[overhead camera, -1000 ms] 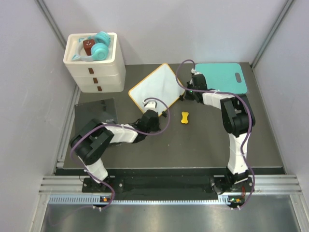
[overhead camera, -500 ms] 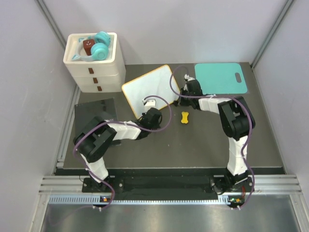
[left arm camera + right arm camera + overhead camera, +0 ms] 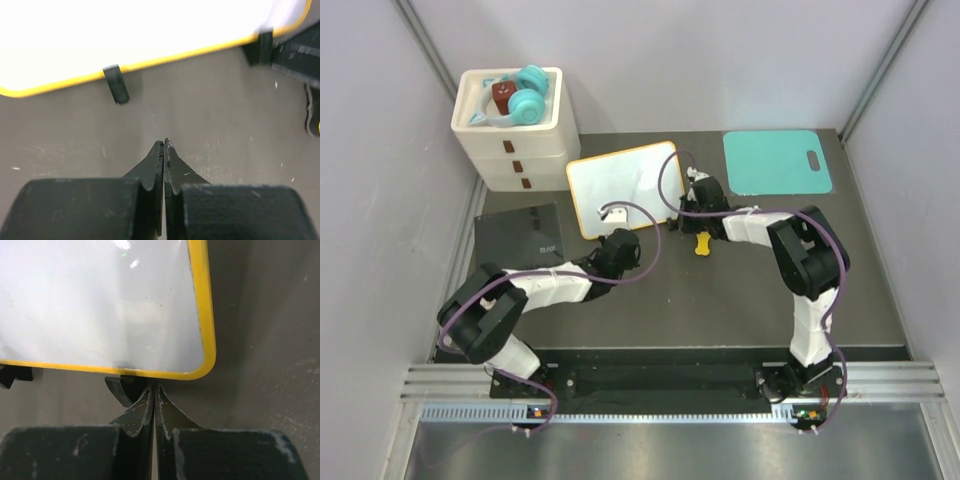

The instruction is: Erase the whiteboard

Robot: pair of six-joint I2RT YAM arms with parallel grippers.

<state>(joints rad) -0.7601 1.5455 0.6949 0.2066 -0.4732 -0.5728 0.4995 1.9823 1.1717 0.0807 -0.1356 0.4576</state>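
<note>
Your whiteboard [image 3: 620, 185] has swung round. A second ago it lay cornerwise like a diamond; now it sits nearly square to the table at the far middle and has shifted left toward the white drawer unit [image 3: 517, 150]. Your right gripper [image 3: 154, 390] has followed it leftward. Its fingers are clenched on nothing, with the tips at the near right corner of the yellow frame, by a black foot [image 3: 119, 388]. Your left gripper [image 3: 163, 145] is also pinched shut and empty, pointing at the board's near edge but apart from it. This looks like a straightening nudge rather than wiping, since neither arm carries anything to wipe with. The small yellow bone-shaped piece [image 3: 703, 243] has stayed put, and the board's face shows no marks in these views.
</note>
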